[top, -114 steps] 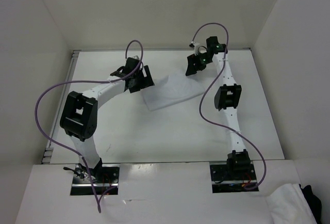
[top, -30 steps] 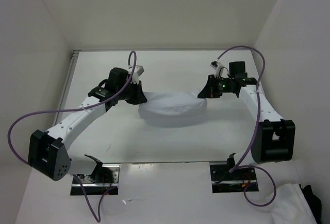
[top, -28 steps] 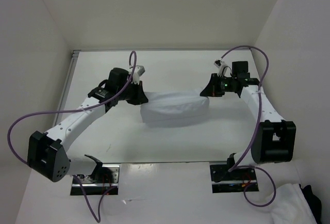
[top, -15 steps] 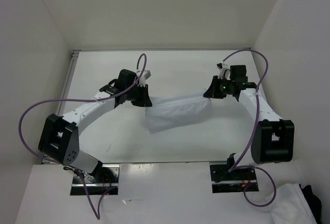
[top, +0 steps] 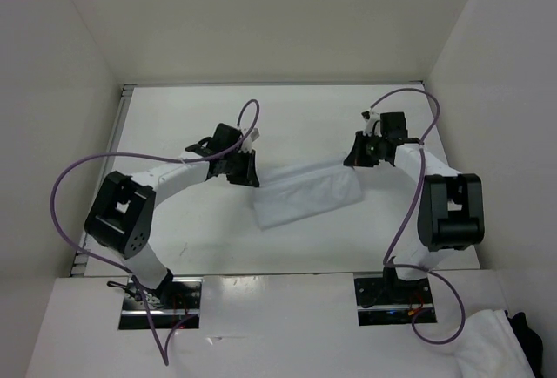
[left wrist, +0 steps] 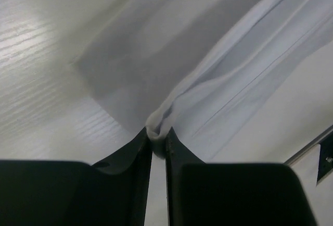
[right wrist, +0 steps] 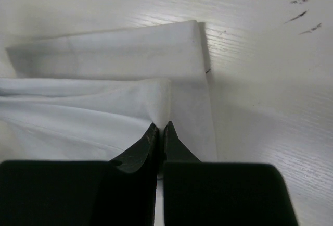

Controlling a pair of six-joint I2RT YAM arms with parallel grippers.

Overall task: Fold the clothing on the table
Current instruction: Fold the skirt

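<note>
The clothing [top: 309, 195] lies as a slanted, doubled strip at the middle of the surface [top: 287, 121], between the two arms. The left fingers [left wrist: 130, 153] pinch a raised fold at its left end, with only a narrow gap between them. The right fingers [right wrist: 141, 148] are closed tight on a raised fold at its right end, above a flat lower layer.

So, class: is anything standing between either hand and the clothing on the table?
Nothing visible stands in the way. The left hand and the right hand each have a pinch of the clothing between their fingertips, one at each end of it.
</note>
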